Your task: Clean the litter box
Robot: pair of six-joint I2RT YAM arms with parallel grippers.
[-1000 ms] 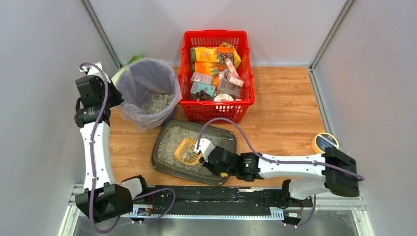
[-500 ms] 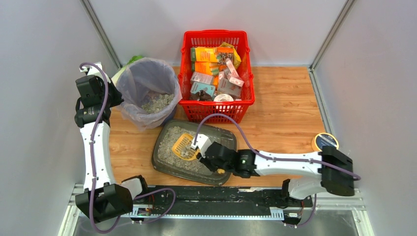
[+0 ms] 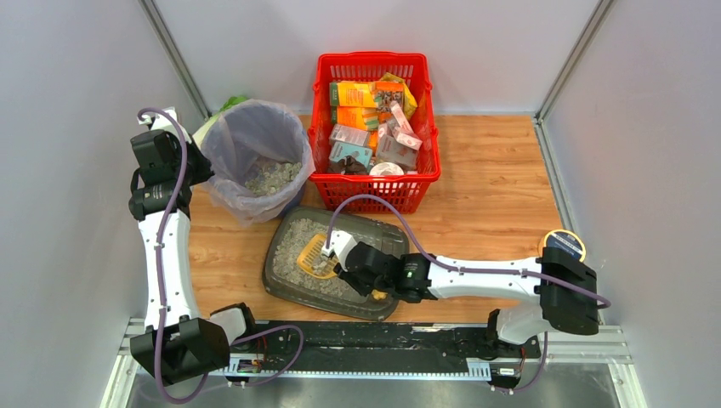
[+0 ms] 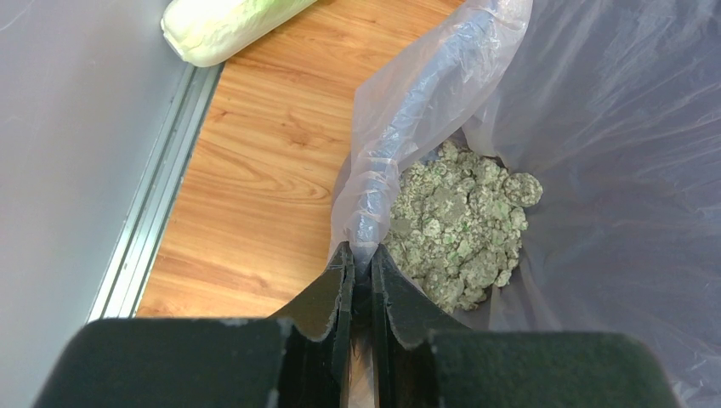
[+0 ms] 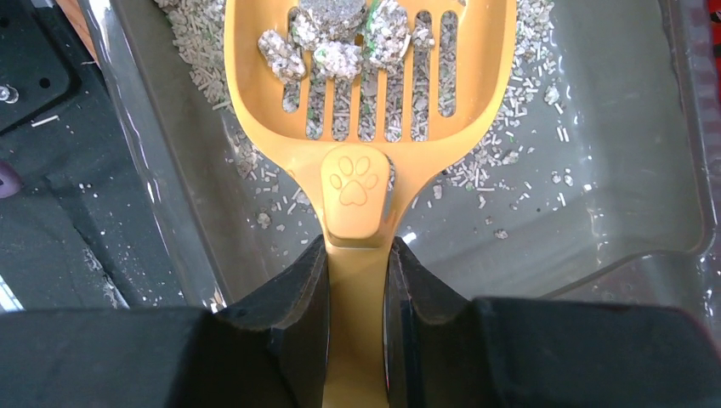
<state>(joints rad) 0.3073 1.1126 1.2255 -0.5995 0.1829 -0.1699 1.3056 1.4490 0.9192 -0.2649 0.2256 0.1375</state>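
Observation:
The dark grey litter box [image 3: 285,280] lies at the table's near middle, with pale litter in its left half; its bare floor shows in the right wrist view [image 5: 612,153]. My right gripper [image 3: 340,265] is shut on the handle of a yellow slotted scoop [image 3: 316,255], held over the box. In the right wrist view the scoop [image 5: 357,183] carries a few grey clumps [image 5: 340,38], and the gripper [image 5: 357,255] clamps its handle. My left gripper [image 4: 361,255] is shut on the rim of the bin's clear bag [image 4: 408,110], at the bin's left side [image 3: 191,166].
The round bag-lined bin [image 3: 255,157] holds greenish-grey clumps [image 4: 463,221]. A red mesh basket [image 3: 374,183] full of packets stands behind the box. A round yellow-rimmed tin [image 3: 563,242] sits at the right. A pale green vegetable [image 4: 221,25] lies behind the bin.
My right gripper has moved only a little over the litter box, carrying the scoop over the litter. The left arm has not moved.

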